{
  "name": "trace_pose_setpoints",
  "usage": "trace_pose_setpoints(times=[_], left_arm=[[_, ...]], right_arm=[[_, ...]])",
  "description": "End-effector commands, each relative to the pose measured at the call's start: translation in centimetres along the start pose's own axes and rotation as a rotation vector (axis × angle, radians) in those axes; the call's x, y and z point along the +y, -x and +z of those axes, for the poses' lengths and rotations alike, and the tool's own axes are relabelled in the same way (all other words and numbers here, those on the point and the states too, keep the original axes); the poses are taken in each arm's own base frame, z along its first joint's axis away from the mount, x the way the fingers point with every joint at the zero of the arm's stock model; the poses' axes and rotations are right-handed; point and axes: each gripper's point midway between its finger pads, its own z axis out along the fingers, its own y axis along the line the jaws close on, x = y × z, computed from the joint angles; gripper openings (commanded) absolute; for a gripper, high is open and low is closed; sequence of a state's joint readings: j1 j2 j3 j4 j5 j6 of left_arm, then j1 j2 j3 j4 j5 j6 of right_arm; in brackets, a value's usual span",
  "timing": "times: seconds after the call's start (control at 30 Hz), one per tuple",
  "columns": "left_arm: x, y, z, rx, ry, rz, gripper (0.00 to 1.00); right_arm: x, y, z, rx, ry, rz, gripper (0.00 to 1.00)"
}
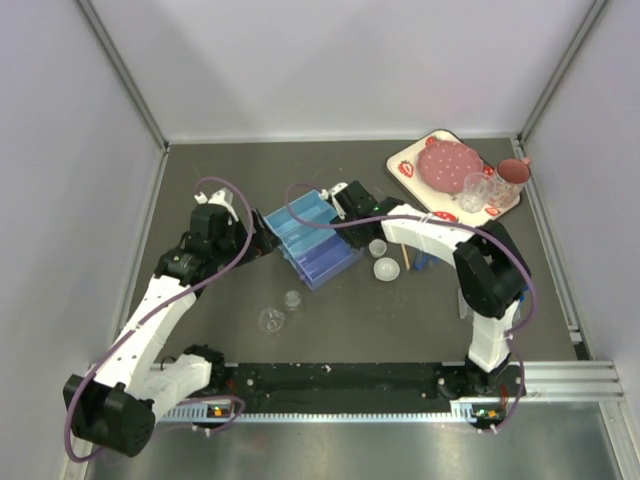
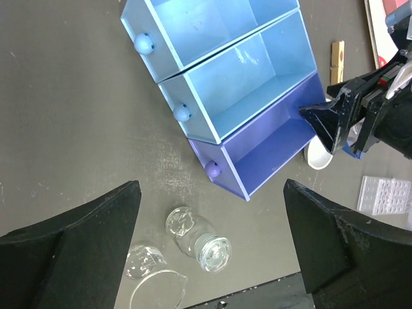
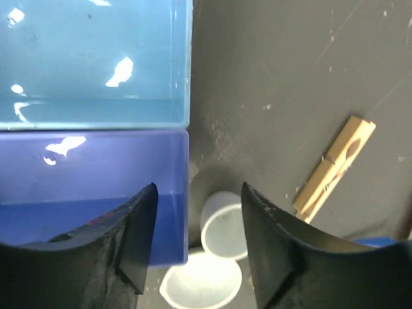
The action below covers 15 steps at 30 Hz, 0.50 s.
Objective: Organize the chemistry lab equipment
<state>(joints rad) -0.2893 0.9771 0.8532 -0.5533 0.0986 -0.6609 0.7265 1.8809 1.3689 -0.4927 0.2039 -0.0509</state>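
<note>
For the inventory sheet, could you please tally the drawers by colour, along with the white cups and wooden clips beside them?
Light blue drawers: 2
Purple drawer: 1
White cups: 2
Wooden clip: 1
Total: 6

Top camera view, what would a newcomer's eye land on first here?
The blue drawer unit at the table's middle stands out first, its three open-topped drawers stepped from pale blue to violet. The left gripper and right gripper sit open on either side of it. Next come the strawberry-print tray with a pink plate in the far right corner, and the clear glass dishes scattered nearer the arms' bases.
</note>
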Motion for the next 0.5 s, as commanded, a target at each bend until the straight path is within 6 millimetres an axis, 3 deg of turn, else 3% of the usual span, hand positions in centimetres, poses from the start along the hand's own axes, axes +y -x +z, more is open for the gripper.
trace_pose_setpoints(times=[0.0,0.2,0.33,0.47], left_arm=[[-1.3,0.6,-0.6,-0.023,-0.082,0.072,0.98],[-1.6,1.5,-1.6,-0.076,-0.093,0.099,0.98],[-1.5,1.9,-2.2,-0.092,-0.084,0.12,0.99],[-1.4,1.9,-2.9,-0.082,-0.069,0.132,0.99]], right_arm=[[-0.8,4.2,-6.0,-0.121,-0.042,-0.005,0.59],[-0.3,8.3,-13.6,-0.253,-0.079,-0.033,0.65],[1.1,8.5,-17.2,-0.272,-0.047,-0.032,0.65],[4.2,7.4,-20.1,-0.277,0.097,0.022,0.65]])
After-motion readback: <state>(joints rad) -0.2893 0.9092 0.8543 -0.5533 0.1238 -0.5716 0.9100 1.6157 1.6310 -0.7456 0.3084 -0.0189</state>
